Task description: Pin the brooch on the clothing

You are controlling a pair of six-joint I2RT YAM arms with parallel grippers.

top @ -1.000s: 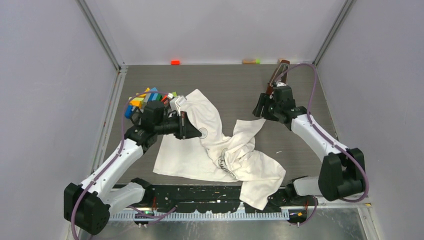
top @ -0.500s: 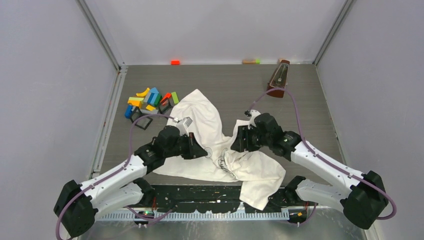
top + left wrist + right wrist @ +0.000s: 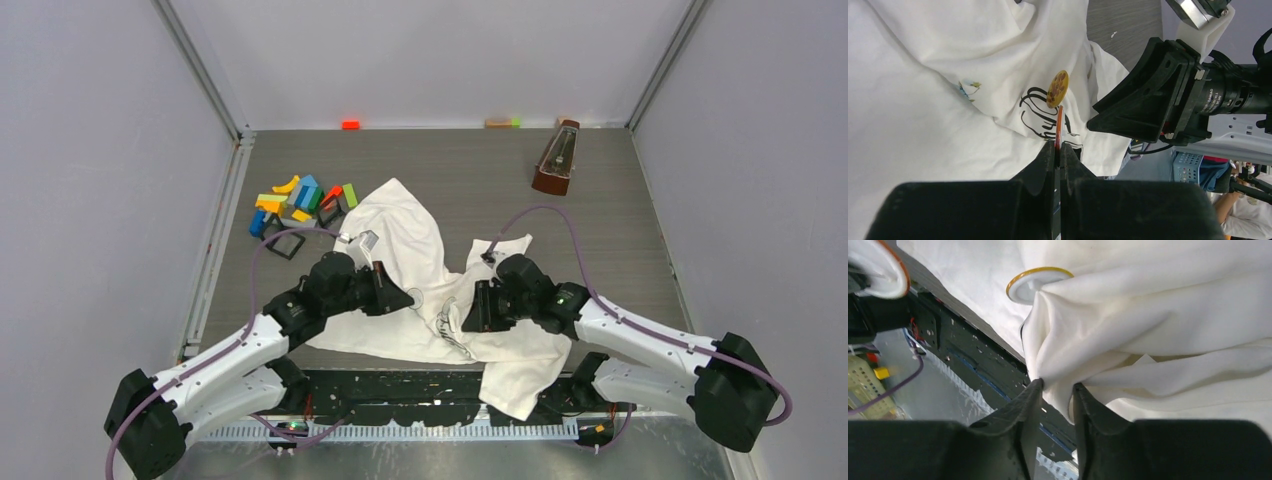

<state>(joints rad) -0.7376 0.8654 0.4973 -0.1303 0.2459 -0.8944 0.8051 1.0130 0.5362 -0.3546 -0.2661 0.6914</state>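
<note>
The clothing (image 3: 400, 225), a white T-shirt with dark cursive lettering (image 3: 1038, 107), lies crumpled across the table's near half. My left gripper (image 3: 408, 298) is shut on the brooch (image 3: 1059, 122), a thin orange-rimmed disc seen edge-on and held just above the lettering. It shows white-faced in the right wrist view (image 3: 880, 267). A second, yellow-rimmed disc (image 3: 1057, 89) rests against the shirt, half tucked under a fold (image 3: 1023, 287). My right gripper (image 3: 468, 316) faces the left one, its fingers (image 3: 1030, 400) closing on a hanging fold of the shirt (image 3: 1148, 315).
Coloured blocks (image 3: 300, 197) and black square frames (image 3: 285, 243) sit at the back left. A brown metronome (image 3: 556, 158) stands at the back right. Small blocks lie by the back wall (image 3: 350, 124). A black rail (image 3: 400, 400) runs along the near edge under the shirt's hem.
My right arm swung from beside the metronome down to the shirt's middle and its jaws narrowed on a fold. My left gripper carried the brooch nearer and rightward over the lettering.
</note>
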